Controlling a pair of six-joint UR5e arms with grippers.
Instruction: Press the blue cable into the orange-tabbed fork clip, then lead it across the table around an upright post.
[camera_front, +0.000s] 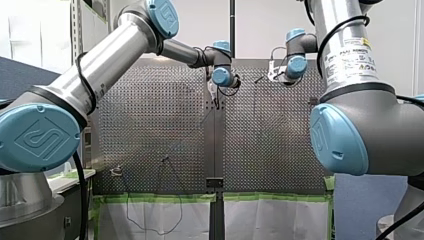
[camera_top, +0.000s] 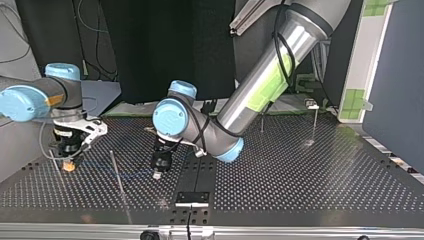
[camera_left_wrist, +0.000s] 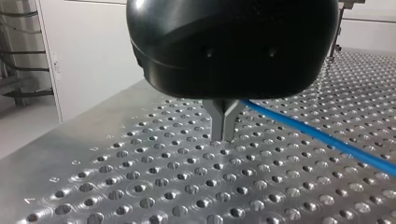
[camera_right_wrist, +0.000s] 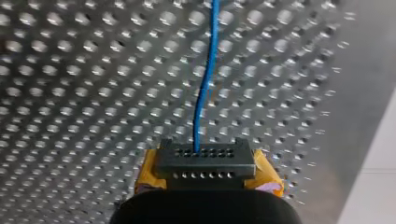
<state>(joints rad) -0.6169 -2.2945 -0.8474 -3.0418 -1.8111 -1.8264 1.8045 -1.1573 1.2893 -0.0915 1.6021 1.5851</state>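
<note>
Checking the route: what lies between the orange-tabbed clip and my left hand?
Top view: the blue cable runs from the clip to my left hand, past a thin upright post.

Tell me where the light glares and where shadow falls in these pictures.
Top view: a bright streak runs down my left arm, against a dark backdrop. Left wrist view: the table's hole rims glint below the dark left claw. Right wrist view: the table shines pale around the blue cable.

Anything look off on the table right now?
Nothing stands out. The blue cable runs from the orange-tabbed clip, only slightly wavy, across to my left gripper. Nothing looks bent, loose or damaged.
</note>
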